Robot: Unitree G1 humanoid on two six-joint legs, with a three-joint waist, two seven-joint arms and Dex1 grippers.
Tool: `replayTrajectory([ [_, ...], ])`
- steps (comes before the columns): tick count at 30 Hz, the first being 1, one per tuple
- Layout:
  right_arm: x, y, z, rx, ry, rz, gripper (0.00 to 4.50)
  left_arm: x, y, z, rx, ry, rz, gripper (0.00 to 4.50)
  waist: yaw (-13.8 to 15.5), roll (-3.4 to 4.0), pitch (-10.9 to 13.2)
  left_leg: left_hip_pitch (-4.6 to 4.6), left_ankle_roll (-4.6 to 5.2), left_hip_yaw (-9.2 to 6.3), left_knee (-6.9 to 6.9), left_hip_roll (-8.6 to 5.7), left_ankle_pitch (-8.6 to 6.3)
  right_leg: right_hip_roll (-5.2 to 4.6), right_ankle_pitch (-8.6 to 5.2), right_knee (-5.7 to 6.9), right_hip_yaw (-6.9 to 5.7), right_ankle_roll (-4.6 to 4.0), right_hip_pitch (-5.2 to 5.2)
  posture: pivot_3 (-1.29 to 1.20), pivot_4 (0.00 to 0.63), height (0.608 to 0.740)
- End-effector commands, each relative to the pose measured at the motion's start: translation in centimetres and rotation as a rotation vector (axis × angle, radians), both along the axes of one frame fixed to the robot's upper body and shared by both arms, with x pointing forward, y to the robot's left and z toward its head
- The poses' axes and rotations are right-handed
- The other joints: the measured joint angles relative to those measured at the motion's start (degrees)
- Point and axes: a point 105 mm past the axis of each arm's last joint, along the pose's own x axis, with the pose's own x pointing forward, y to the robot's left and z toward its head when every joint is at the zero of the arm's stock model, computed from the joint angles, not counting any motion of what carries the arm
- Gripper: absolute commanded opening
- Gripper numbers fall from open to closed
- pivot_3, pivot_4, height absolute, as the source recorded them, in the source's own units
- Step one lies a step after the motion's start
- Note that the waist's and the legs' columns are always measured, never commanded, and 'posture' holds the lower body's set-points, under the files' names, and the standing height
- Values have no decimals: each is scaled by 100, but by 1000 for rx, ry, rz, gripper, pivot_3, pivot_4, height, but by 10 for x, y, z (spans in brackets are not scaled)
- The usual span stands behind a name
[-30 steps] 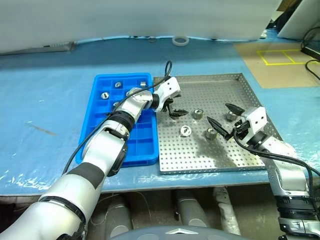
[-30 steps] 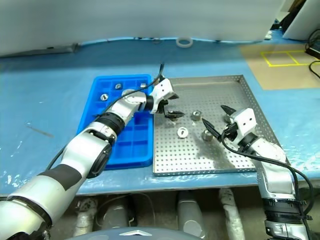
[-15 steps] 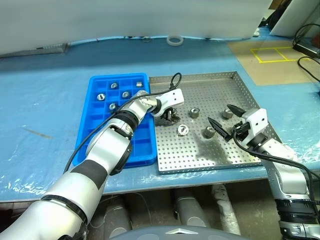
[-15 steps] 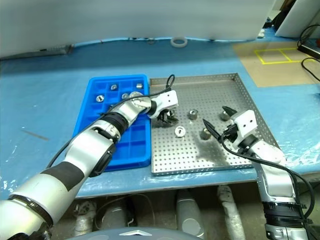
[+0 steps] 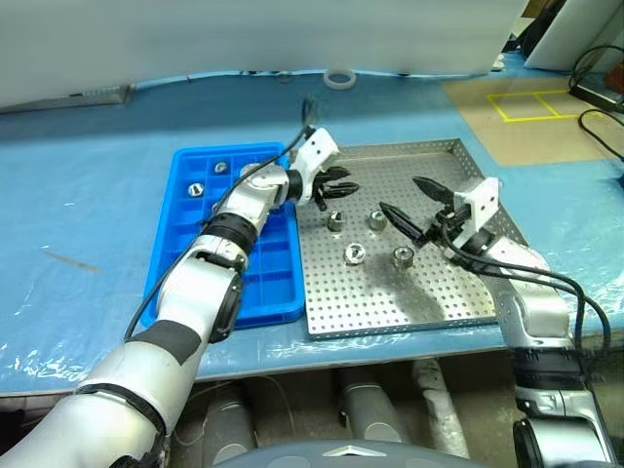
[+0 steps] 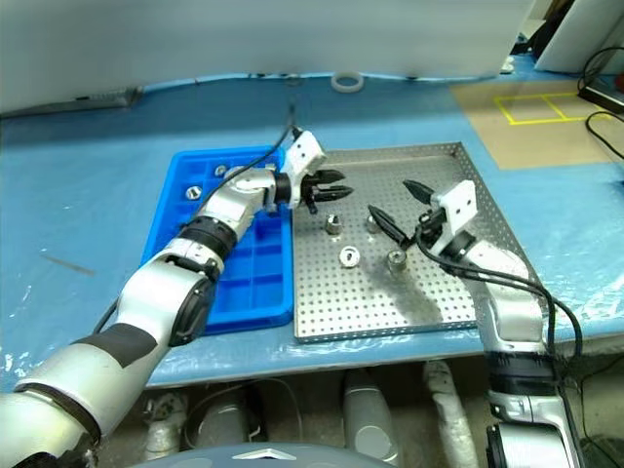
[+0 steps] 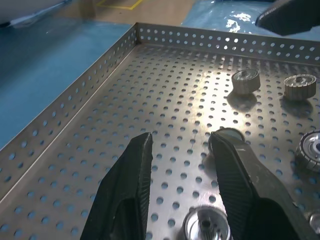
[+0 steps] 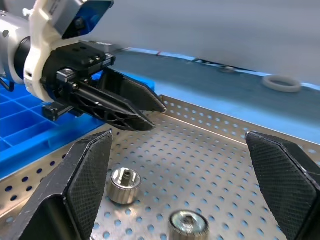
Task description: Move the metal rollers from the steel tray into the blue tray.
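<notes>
Although the left gripper (image 5: 346, 185) has snapped partly closed and lifted since a second ago, we see nothing between its fingers. The roller (image 5: 334, 221) it went for still lies in the steel tray (image 5: 390, 148), just beneath it, so we judge the grasp missed and due a retry. The right gripper (image 5: 402, 195) hangs wide open and empty over the other rollers. The blue tray (image 5: 263, 283) holds a few already.

There is one steel tray (image 5: 458, 302) and one blue tray (image 5: 171, 258). I can count four metal rollers (image 5: 354, 254) in the steel one, and five in the blue one. One white ring (image 5: 338, 78) lies far back.
</notes>
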Motion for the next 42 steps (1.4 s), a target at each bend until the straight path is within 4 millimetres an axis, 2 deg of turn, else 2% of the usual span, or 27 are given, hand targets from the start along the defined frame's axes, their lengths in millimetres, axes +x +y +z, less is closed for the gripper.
replayTrajectory([
  [1, 6, 5, 3, -22, -14, 42, 4500, 0, -4, 19, 5, -67, -17, 2313, 127, 1, 1, -1, -1, 0, 0, 1, 1, 1, 0, 0, 0, 0, 0, -356, 150, 740],
  [2, 7, 6, 2, -27, -16, 45, 4500, -1, -6, 21, 17, -76, -31, 2485, 194, 2, 2, -5, -1, 1, 0, 0, 1, 0, 1, 0, 1, -1, -3, -356, 150, 740],
  [8, 1, -3, -2, -11, -18, -1, 4500, 1, -27, 28, 144, -154, -76, 4476, 567, 2, 2, -5, 1, 14, 1, -13, 0, -21, 2, -2, 9, -4, 1, -432, 150, 740],
  [12, -10, -15, -8, -14, -13, -62, 4500, -7, -41, 24, 266, -145, -177, 4492, 565, 2, 2, -1, 5, 16, 0, -23, -3, -32, 1, -6, 15, -3, 8, -483, 150, 740],
  [19, -23, -28, -10, -17, -16, -148, 4500, -15, -52, 2, 444, -140, -250, 4492, 354, 2, 2, 11, -11, 20, 0, -32, -14, -34, 2, -4, 17, 1, 8, -579, 150, 740],
  [28, -33, -30, -12, 3, -12, -184, 4500, -11, -37, -36, 700, -168, -212, 4492, 63, 2, 2, -5, -5, 16, 0, -36, -16, -36, 0, -15, 10, 3, 0, -625, 150, 740],
  [31, -32, -31, -10, 3, -16, -190, 4500, -10, -43, -36, 687, -173, -189, 3900, 35, 2, 2, -7, -4, 14, 0, -39, -17, -39, 0, -18, 8, 4, 0, -626, 150, 740],
  [34, -31, -31, -10, 0, -19, -194, 4500, -11, -43, -37, 683, -162, -195, 2861, -9, 1, 2, -10, 2, 12, 0, -59, -21, -62, -1, -19, 4, 6, 1, -624, 150, 740],
  [37, -30, -30, -11, 1, -19, -194, 4500, -12, -50, -27, 574, -121, -181, 1904, -88, 1, 2, -21, 19, 10, 3, -86, -29, -84, -2, -28, 7, 7, 1, -624, 150, 740],
  [39, -29, -28, -13, 2, -13, -182, 4500, -11, -52, -18, 499, -106, -170, 1859, -105, 1, 2, -32, 42, 9, 11, -92, -28, -92, -1, -38, 6, 6, 0, -589, 150, 740],
  [42, -26, -22, -9, 28, -15, -148, 4500, 3, -46, 7, 356, -159, -61, 1859, -103, 1, 2, -41, 52, 8, 12, -93, -31, -93, -1, -39, 4, 6, -6, -558, 150, 740],
])
